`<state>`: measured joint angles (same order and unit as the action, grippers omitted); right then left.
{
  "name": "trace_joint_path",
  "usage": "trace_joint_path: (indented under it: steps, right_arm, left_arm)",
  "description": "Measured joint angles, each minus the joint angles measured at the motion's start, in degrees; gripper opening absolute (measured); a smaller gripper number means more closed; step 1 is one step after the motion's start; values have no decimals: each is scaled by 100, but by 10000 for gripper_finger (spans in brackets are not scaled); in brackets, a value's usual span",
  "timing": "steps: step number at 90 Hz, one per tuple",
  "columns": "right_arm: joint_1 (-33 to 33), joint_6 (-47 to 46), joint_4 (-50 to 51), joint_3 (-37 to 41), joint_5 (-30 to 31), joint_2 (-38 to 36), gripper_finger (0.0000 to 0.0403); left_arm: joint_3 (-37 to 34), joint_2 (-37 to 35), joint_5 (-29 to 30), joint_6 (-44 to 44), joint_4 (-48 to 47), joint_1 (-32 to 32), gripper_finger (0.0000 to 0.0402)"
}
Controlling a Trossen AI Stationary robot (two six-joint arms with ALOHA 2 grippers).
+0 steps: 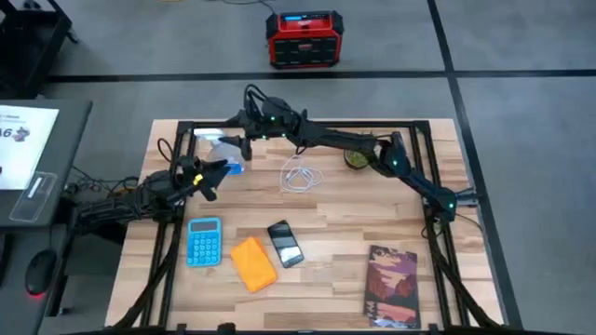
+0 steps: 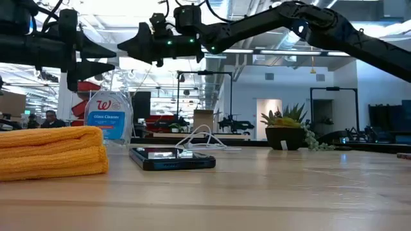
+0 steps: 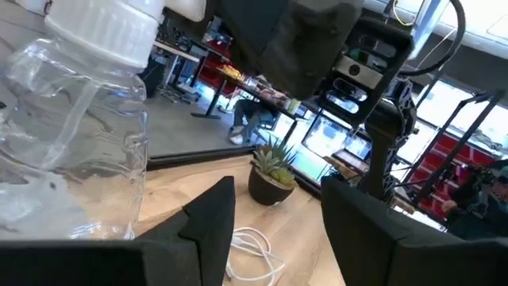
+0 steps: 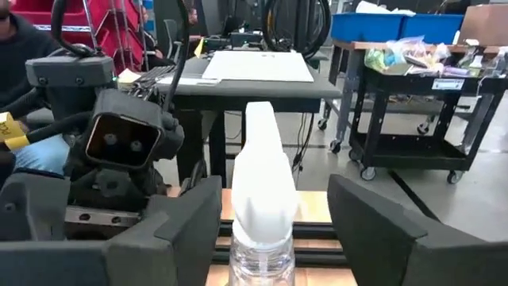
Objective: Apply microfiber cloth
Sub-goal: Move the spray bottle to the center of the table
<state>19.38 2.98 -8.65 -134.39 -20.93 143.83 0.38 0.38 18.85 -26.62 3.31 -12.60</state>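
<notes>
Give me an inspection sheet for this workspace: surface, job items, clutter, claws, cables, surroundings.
Surface: wooden table, bare between items.
Job's things: orange cloth lies folded near the front edge, between the calculator and the phone; no claw is near it.
Clutter: spray bottle at the back left, potted plant at the back right, book at the front right.
Claws: left claw open, beside the bottle; right claw open, its fingers either side of the bottle's spray head.
Cables: white cable coiled loose mid-table.
Surroundings: red box on the floor behind; people in the room beyond.
</notes>
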Motion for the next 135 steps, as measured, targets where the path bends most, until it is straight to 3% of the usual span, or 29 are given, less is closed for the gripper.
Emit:
trace_joint_path:
  steps: [19, 32, 52, 64, 77, 97, 135]
  right_arm:
    - [-5, -27, -54, 0, -1, 0, 121]
    - [-4, -58, 52, 0, -27, 0, 110]
    - [121, 136, 316, 2, -337, -93, 167]
    - [262, 256, 866, 2, -463, -178, 222]
    - [289, 578, 1518, 2, -496, -179, 263]
    - [216, 1045, 2081, 3, -493, -177, 271]
    - [-39, 1084, 1853, 81, 17, 29, 271]
  left_arm:
    - [-2, 0, 0, 1, 2, 0, 162]
    - [-2, 0, 0, 3, 2, 0, 162]
    - [0, 0, -19, -245, 0, 11, 162]
    - [0, 0, -658, -1267, -45, 87, 162]
    - [0, -2, -688, -1345, -55, 86, 162]
    - [-1, -2, -848, -1100, -77, 90, 162]
    - [160, -20, -1734, -584, 195, 276, 162]
